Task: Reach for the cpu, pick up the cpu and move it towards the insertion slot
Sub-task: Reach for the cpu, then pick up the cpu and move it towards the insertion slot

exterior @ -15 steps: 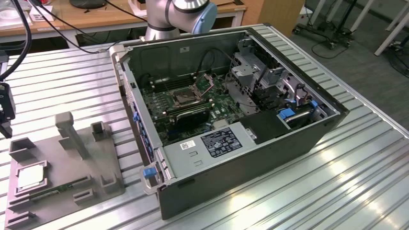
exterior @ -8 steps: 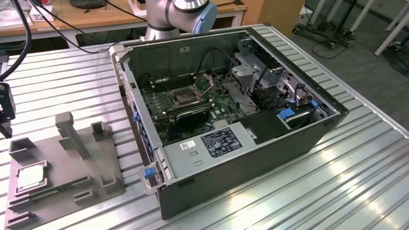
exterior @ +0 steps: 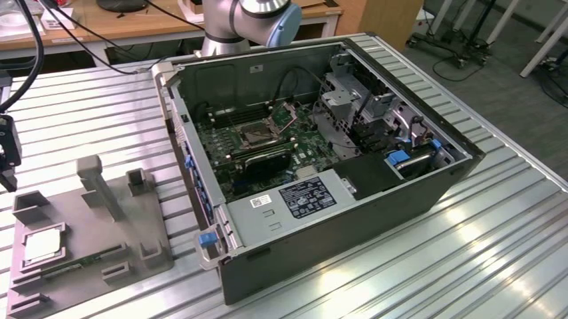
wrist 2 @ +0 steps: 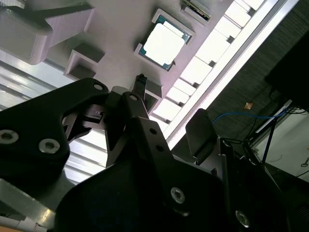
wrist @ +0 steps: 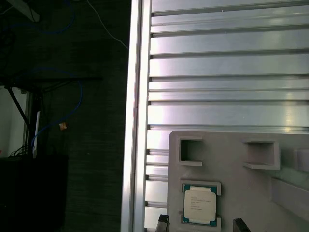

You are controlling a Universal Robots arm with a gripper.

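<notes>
Your pincer is hovering with its fingers spread wide and gripping nothing, just over the cpu, which is lying flat in a square recess of the grey tray on the ribbed tabletop. In the exterior view that tray is sitting in the lower corner at the exterior view's left. The insertion slot is lying well apart from it, on the green motherboard inside the open computer case mid-frame.

Exterior view looks down at an angle from high, wide on table, case and tray; both wrist views sit close above the tray, facing down, sharing the cpu
</notes>
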